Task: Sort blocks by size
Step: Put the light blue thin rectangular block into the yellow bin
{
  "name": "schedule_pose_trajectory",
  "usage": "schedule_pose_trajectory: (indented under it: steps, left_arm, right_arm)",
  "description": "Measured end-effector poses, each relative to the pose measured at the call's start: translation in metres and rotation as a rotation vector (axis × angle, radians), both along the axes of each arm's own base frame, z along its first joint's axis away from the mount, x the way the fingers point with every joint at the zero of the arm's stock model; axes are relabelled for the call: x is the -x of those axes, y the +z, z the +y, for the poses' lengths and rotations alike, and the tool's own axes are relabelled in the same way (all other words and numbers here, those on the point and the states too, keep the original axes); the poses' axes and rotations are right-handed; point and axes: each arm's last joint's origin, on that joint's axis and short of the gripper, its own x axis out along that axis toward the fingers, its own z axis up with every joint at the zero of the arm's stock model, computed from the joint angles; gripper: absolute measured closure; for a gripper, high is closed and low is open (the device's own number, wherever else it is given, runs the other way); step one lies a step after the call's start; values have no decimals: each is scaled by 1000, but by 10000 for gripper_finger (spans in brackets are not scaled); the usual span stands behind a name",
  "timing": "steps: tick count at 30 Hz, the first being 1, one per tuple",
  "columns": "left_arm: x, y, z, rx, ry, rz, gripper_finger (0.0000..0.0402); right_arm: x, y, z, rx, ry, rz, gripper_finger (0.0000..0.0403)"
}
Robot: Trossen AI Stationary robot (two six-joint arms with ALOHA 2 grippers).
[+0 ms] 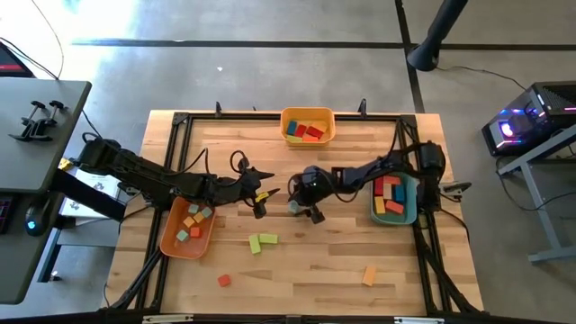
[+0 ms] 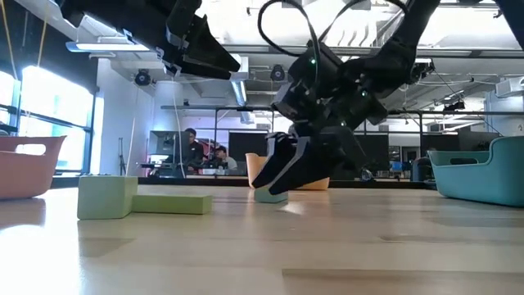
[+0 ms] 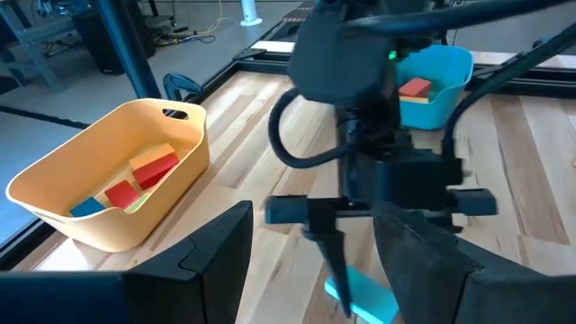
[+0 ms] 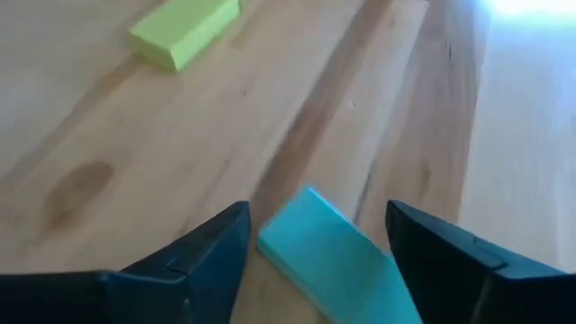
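Your right hand (image 4: 315, 261) hangs spread over a teal block (image 4: 333, 256) lying flat mid-worktop (image 1: 315, 270), its long axis slanting across the wood grain, between both fingers. Your left hand (image 1: 261, 200) hovers nearby, spread and empty. Behind the pale plank surface, people sit at screens.

Right claw (image 3: 346, 270) straddles teal block (image 3: 364, 297); yellow tray (image 3: 108, 193) beside.
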Motion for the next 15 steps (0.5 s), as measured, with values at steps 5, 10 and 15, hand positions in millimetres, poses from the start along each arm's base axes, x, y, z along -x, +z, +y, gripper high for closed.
schedule_pose_trajectory:
  steps: [5,10,15]
  left_arm:
    - [0,0,0,0,0,0,183]
    - [0,0,0,0,0,0,183]
    - [0,0,0,1,0,0,183]
  right_arm:
    - [5,-4,-10,20,-6,50,117]
    - [7,-5,-16,3,-28,79,121]
    - [9,-7,-17,-30,-60,112,160]
